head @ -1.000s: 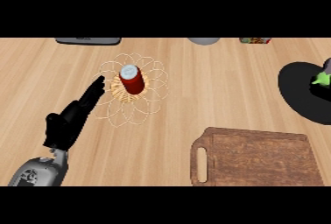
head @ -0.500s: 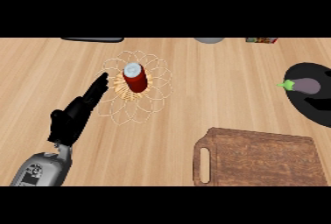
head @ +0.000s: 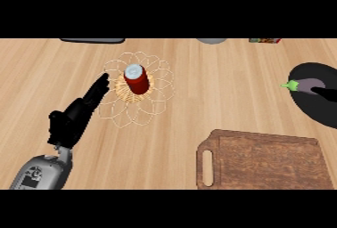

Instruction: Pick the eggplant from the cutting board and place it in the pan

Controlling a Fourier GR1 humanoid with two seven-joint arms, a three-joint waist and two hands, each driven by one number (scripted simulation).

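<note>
Eggplant shifted in pan, right robot hand touching

Eggplant in pan far right; cutting board near right; can in wire basket left.

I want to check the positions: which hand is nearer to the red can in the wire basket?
Left. The left hand lies just beside the red can; the right hand is far away, at the pan.

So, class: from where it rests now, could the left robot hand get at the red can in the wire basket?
Probably yes. The left robot hand lies open beside the wire basket, fingertips near its rim, and the can stands upright in it with nothing between them.
</note>
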